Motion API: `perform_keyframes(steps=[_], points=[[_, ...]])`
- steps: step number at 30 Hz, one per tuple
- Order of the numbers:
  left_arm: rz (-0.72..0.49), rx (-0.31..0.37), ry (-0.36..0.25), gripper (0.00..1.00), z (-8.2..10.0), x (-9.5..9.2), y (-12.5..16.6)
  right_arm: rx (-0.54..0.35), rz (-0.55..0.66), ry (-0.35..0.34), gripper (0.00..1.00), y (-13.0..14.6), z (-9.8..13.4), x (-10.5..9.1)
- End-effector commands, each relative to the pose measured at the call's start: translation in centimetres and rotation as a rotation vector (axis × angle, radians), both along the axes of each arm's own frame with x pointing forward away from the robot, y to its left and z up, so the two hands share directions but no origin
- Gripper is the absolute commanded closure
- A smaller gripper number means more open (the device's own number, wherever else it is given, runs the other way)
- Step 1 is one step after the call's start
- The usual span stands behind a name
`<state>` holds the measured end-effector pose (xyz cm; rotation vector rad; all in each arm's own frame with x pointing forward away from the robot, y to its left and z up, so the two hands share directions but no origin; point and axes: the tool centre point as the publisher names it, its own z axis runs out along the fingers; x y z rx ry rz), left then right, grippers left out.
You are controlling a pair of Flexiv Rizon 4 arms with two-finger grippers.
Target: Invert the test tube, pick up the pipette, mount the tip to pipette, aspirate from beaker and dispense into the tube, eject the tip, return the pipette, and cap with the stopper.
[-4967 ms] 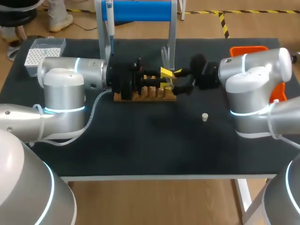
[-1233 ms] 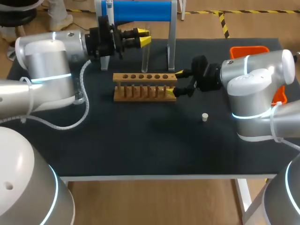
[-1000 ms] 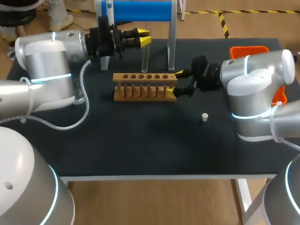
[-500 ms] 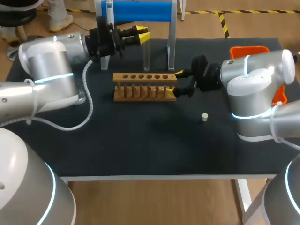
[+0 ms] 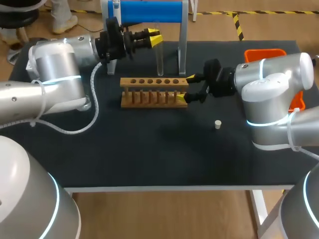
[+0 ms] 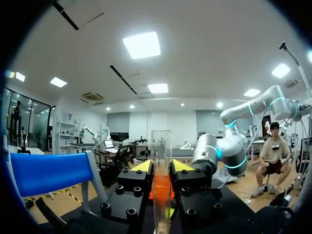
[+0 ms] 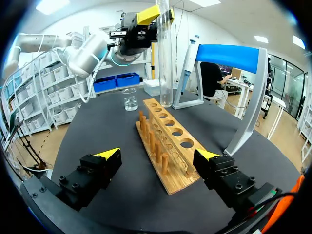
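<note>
Black table [image 5: 149, 149], wooden rack [image 5: 154, 91] near its middle, the blue pipette stand [image 5: 149, 12] at the far edge.

Left hand [image 5: 155, 38]: narrow, both yellow fingers pressed on the test tube [image 5: 160, 55] from two sides. In the left wrist view the tube stands upright between them. It hangs just behind the rack's far end; I cannot tell whether its lower end touches the table.

Left arm: comes in from the left and reaches level across the back of the table.

Right hand [image 7: 158, 156]: wide apart, one finger either side of the rack's near end, seemingly not touching it. Holding nothing.

Beaker [image 7: 129, 100] beyond the rack. Stopper [image 5: 218, 124] lies on the table, near my right arm.
</note>
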<state>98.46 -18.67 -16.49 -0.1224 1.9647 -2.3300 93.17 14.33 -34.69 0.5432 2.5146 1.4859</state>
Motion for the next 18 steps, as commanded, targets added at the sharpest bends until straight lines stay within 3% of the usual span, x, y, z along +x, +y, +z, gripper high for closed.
perform_keyframes(steps=[1,18], points=[[-0.031,-0.004,0.000,1.00,-0.7,0.8,-0.1,0.000,0.000,0.000,0.00,0.0,0.0,-0.1],[-0.035,-0.017,-0.004,1.00,-2.0,1.2,0.0,0.000,0.000,0.000,0.00,0.0,0.0,-0.1]])
